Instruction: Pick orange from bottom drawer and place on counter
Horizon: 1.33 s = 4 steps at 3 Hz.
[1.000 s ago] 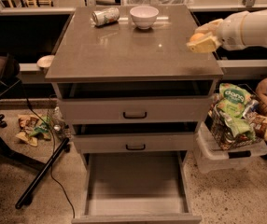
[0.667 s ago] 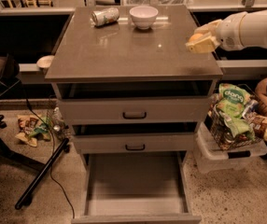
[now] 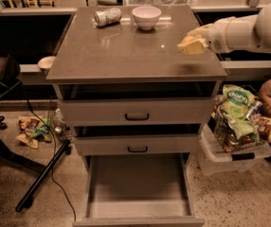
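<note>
Hovering over the surface (image 3: 126,51), right side, the end effector (image 3: 192,44) hides its grip state; best lower carefully into the open drawer (image 3: 138,183), though no orange shows.

The arm (image 3: 249,30) is all smooth off-white shell, chunky and rounded; there's a big bulbous section at the far right that narrows into a slimmer tube toward the wrist. The gripper (image 3: 192,44) on the end looks pale yellowish-cream, short and blocky; it's up over the right edge of the counter (image 3: 126,56).
</note>
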### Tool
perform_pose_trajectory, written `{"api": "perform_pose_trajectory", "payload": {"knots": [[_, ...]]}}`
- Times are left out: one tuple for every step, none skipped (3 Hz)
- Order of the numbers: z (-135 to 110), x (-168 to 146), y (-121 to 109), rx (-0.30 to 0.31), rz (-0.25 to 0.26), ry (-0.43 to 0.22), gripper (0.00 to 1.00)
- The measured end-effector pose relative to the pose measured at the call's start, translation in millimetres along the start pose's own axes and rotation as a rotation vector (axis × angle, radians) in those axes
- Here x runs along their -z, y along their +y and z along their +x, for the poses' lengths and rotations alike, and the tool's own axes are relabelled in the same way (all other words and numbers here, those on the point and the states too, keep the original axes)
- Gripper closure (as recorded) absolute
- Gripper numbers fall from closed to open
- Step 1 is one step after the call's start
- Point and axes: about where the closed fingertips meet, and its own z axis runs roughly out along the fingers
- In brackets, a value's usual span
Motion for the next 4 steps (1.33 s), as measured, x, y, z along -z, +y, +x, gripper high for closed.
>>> {"api": "perform_pose_trajectory", "payload": {"knots": [[-6,-24,-24,-0.113,0.102,-0.056,1.0],[-10,-45,-41,-0.175,0.158,-0.099,1.0],[-6,-70,-47,-0.208,0.176,-0.083,1.0],[-1,-94,-46,-0.226,0.184,-0.073,1.0]]}}
